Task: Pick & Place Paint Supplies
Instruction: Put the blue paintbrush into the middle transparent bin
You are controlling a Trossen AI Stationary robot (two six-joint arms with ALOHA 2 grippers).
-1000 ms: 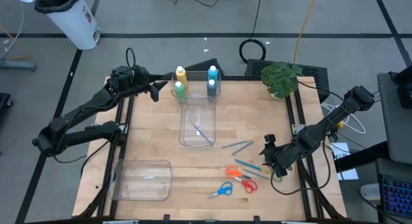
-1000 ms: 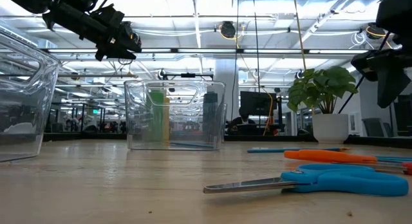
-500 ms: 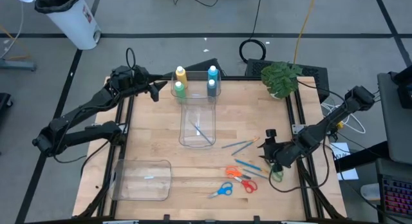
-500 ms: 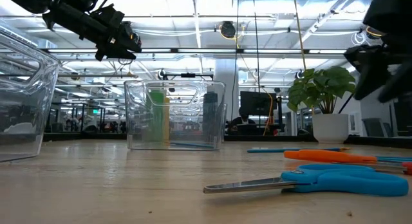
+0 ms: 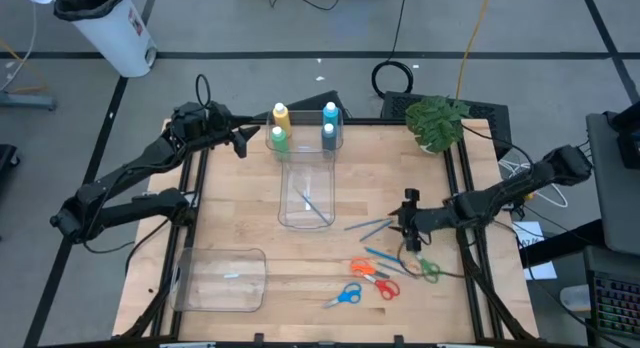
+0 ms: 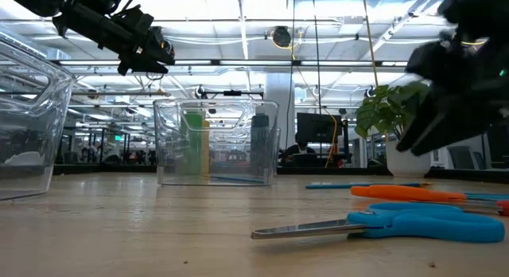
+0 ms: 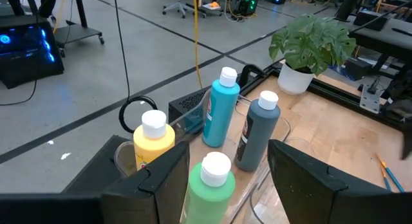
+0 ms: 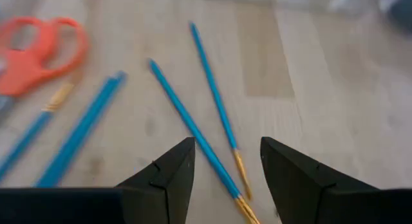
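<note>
Four white-capped paint bottles stand upright together at the table's far side: yellow (image 5: 279, 114), green (image 5: 278, 138), light blue (image 5: 329, 113) and grey-blue (image 5: 329, 135). My left gripper (image 5: 241, 141) hovers open just left of them; in its wrist view the green bottle (image 7: 213, 182) shows ahead between the open fingers. Two thin blue brushes (image 5: 371, 226) lie flat on the wood. My right gripper (image 5: 404, 231) hangs open beside and above their right ends, tipped downward; its wrist view shows both brushes (image 8: 193, 130) running away from the fingers, their brass ends nearest.
A clear bin (image 5: 306, 193) stands mid-table just nearer than the bottles, and a second clear tub (image 5: 222, 280) sits at the near left. Orange scissors (image 5: 373, 271), blue scissors (image 5: 343, 296), green scissors (image 5: 428, 271) and more blue brushes (image 5: 385, 258) lie at the near right. A potted plant (image 5: 437, 121) stands far right.
My right gripper has swung from over the table's near right part toward the left and far side, sinking and tipping downward, and now hangs over the right ends of the two blue brushes. The brushes lie as before.
</note>
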